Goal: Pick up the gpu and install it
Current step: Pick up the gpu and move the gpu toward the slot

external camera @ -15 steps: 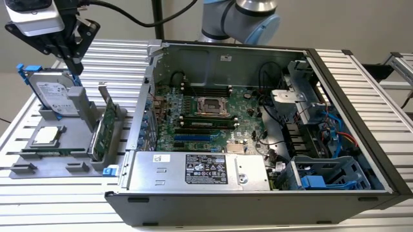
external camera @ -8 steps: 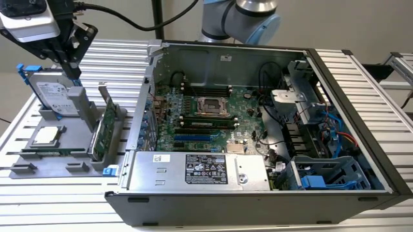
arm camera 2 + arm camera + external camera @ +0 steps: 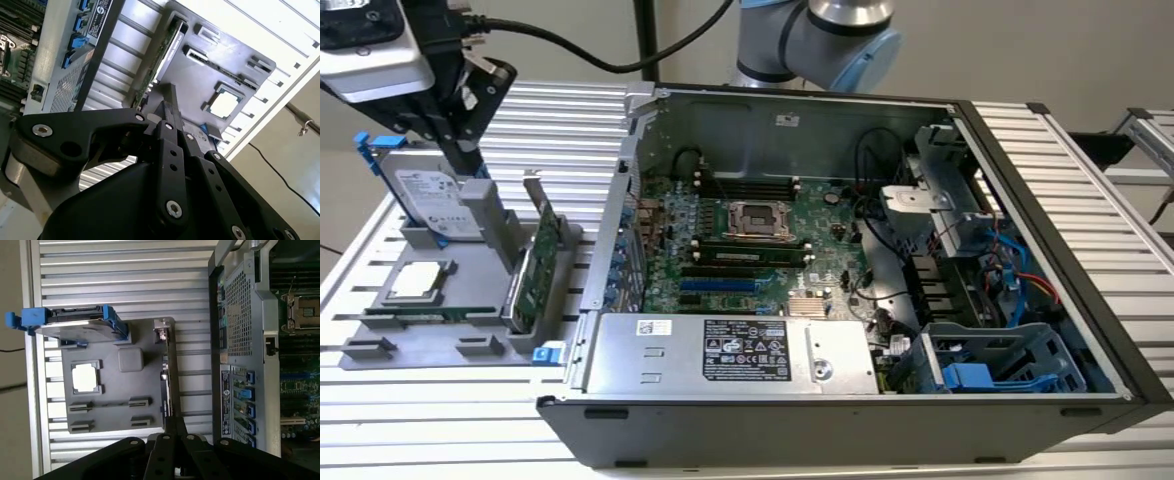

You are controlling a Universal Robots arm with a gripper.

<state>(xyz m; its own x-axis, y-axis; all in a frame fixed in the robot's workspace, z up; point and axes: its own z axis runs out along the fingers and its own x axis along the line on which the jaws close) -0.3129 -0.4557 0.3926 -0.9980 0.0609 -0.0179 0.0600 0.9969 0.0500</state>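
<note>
Exterior view | grey tray point(image 3: 478, 268) on the counter point(image 3: 440, 420), at 9 o'clock from the open computer case point(image 3: 787, 435) | tray carries a hard drive point(image 3: 427, 195), a processor chip point(image 3: 416, 282) and the gpu point(image 3: 536, 262), standing on edge | fingers point(image 3: 460, 155) hang at 11 o'clock from the gpu, clenched together on nothing.

open computer case point(image 3: 720, 120) beside a grey tray point(image 3: 467, 262) holding hard drive point(image 3: 424, 195), processor point(image 3: 419, 282).

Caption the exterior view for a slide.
Claw hovers over the parts tray holding the upright gpu, beside the open case.
</note>
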